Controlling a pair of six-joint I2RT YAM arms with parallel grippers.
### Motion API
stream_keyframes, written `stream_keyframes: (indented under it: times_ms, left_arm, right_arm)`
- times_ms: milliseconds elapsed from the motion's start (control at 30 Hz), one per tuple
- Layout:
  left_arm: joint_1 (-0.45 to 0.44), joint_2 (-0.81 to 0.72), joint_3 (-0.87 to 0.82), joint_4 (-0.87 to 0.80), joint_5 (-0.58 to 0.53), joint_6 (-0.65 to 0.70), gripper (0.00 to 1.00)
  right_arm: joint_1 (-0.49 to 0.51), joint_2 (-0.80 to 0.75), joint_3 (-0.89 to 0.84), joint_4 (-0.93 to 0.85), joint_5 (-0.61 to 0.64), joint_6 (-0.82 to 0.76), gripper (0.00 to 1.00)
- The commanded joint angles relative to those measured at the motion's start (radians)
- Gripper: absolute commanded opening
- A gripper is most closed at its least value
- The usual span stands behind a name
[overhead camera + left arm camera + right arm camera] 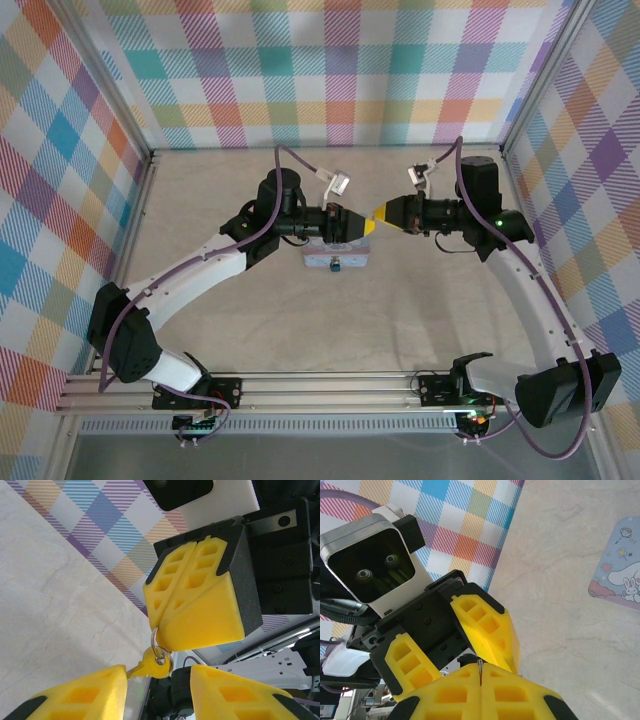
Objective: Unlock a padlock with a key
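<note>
Left wrist view shows you the right gripper [160,620] clamped on the ring [162,655] of a yellow key [149,664], which hangs between your left gripper's [157,682] spread fingers. From above, the padlock [335,265] sits at the near rim of the tin [312,262], under the left gripper.

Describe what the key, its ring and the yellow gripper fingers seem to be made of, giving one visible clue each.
Key: probably brass, by its yellow metallic shine.
Ring: steel-like wire, silvery with bright glints.
Fingers of the right gripper: likely moulded or printed plastic, matte yellow, with recessed pockets.
</note>
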Motion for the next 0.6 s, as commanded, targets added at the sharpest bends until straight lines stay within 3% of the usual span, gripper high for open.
stream_keyframes:
  times_ms: [0,133,367,567]
  left_arm:
    - [0.007,0.006,0.041,0.02,0.014,0.002,0.45]
    - [0.008,0.013,0.052,0.017,0.007,0.005,0.48]
    - [0.007,0.014,0.05,0.019,0.024,0.004,0.27]
    - [0.007,0.002,0.042,-0.004,0.011,0.016,0.21]
  right_arm:
    - [0.005,-0.021,-0.013,0.029,-0.038,0.002,0.08]
    - [0.005,-0.024,-0.025,0.047,-0.056,0.013,0.08]
    - [0.005,-0.03,-0.029,0.043,-0.041,0.008,0.07]
    - [0.005,-0.029,-0.027,0.043,-0.034,0.006,0.08]
